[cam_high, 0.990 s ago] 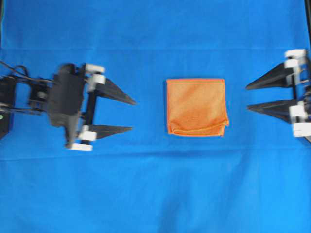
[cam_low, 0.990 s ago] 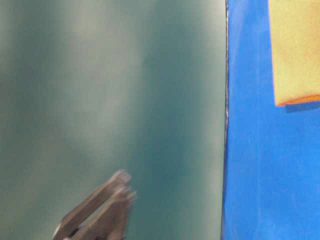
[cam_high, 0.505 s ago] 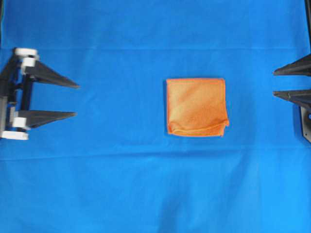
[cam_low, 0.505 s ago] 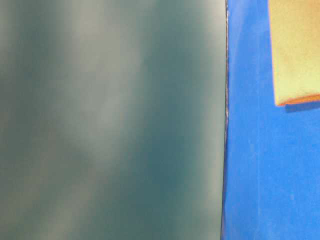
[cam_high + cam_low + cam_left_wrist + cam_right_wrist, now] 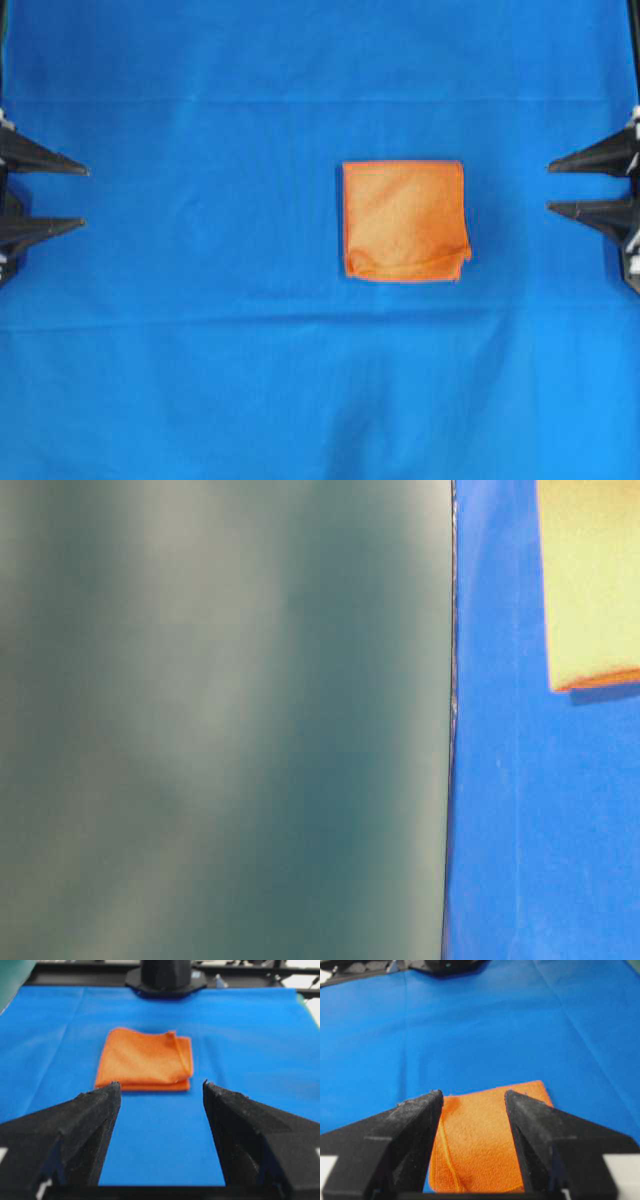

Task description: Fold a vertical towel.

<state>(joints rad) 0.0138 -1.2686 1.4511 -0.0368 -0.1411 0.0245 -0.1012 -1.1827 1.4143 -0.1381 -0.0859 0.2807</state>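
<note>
The orange towel (image 5: 405, 221) lies folded into a near-square on the blue sheet, a little right of centre, its layered edge toward the front. It also shows in the left wrist view, towel (image 5: 145, 1059), and in the right wrist view, towel (image 5: 475, 1145); a corner of the towel (image 5: 590, 580) shows at table level. My left gripper (image 5: 86, 197) stands open at the far left edge, far from the towel, nothing between its fingers (image 5: 95, 1120). My right gripper (image 5: 549, 187) stands open at the far right edge, apart from the towel, empty.
The large blue sheet (image 5: 250, 380) covers the whole table, with faint crease lines across it. A blurred green surface (image 5: 220, 720) fills the left of the table-level view. The other arm's black base (image 5: 165, 975) stands beyond the towel.
My left gripper has drawn back from mid-left to the far left edge. My right gripper has stayed near the right edge, shifting slightly. The towel has not moved.
</note>
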